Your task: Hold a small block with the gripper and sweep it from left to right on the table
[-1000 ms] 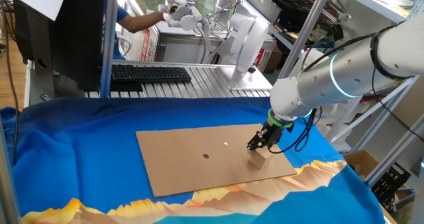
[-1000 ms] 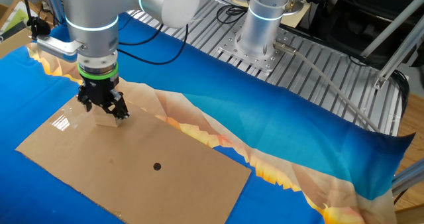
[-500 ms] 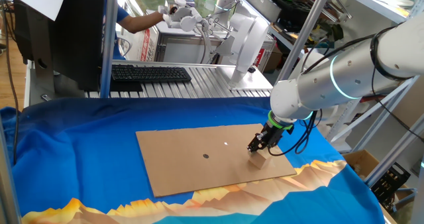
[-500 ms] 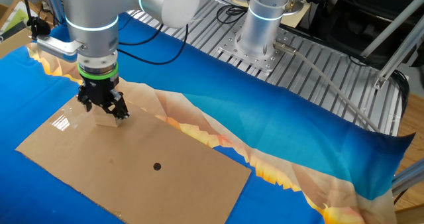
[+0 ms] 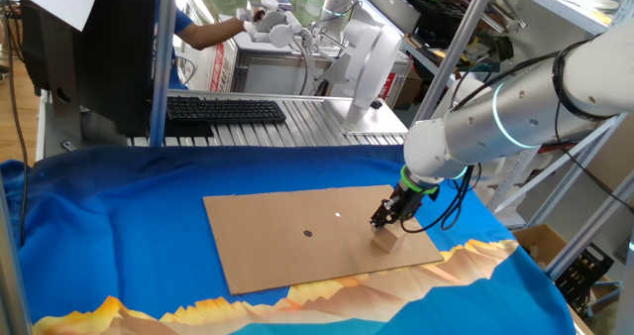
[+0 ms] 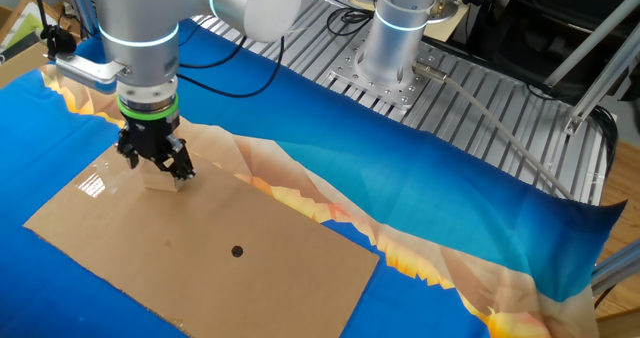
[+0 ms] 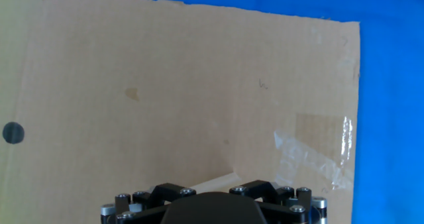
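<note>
From my hand camera, nearest me is the black knuckle of the gripper point(image 7: 207, 209) along the bottom edge, with a pale sliver of the small block point(image 7: 215, 182) showing just above it. Beyond that the brown cardboard sheet point(image 7: 165, 85) fills the view, with a patch of clear tape point(image 7: 318, 154) close to its right edge and a black dot point(image 7: 13, 132) at its left side. Blue cloth shows past the sheet's top and right edges.

In one fixed view, the gripper point(image 5: 390, 216) points straight down onto the block point(image 5: 387, 238), which sits on the cardboard point(image 5: 297, 241) near its right edge, toward the front right corner. The fingers stand on either side of the block and clench it; the block rests on the sheet. The green ring point(image 5: 419, 184) sits just above the fingers, under the silver-white arm point(image 5: 495, 117).

From the other side I see the same hold: gripper point(image 6: 152, 158) over block point(image 6: 160, 181), by the sheet's far corner. The table point(image 6: 420, 208) is draped in blue cloth with orange mountain print. Farther back, a keyboard point(image 5: 226, 109) lies on a grey metal bench point(image 5: 327, 127).
</note>
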Controlling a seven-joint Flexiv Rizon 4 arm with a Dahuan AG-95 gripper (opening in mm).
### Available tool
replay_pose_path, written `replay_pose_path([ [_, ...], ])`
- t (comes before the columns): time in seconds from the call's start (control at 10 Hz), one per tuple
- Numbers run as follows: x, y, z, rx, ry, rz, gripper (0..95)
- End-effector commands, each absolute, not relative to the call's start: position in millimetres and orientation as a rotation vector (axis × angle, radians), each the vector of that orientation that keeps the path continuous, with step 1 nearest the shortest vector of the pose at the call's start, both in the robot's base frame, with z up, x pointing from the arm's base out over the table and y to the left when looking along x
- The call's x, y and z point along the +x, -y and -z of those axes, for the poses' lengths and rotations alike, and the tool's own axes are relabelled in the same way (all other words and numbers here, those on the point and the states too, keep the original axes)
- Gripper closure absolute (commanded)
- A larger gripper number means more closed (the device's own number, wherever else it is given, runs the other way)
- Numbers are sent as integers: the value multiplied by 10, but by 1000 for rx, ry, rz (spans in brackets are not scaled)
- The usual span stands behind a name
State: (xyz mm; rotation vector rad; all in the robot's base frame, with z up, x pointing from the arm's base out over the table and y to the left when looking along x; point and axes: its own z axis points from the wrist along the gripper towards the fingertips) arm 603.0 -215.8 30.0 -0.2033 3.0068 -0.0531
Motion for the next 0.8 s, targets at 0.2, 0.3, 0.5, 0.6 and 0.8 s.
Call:
replay_pose_path([
  [0.2,6030,2157,-292,-199,-3006,12,380],
  [0.3,6030,2157,-291,-200,-3005,13,380],
  [0.5,6030,2158,-279,-198,-3006,21,570],
  [0.6,6029,2157,-272,-196,-3008,27,570],
  [0.8,6029,2157,-271,-185,-2999,-6,760],
])
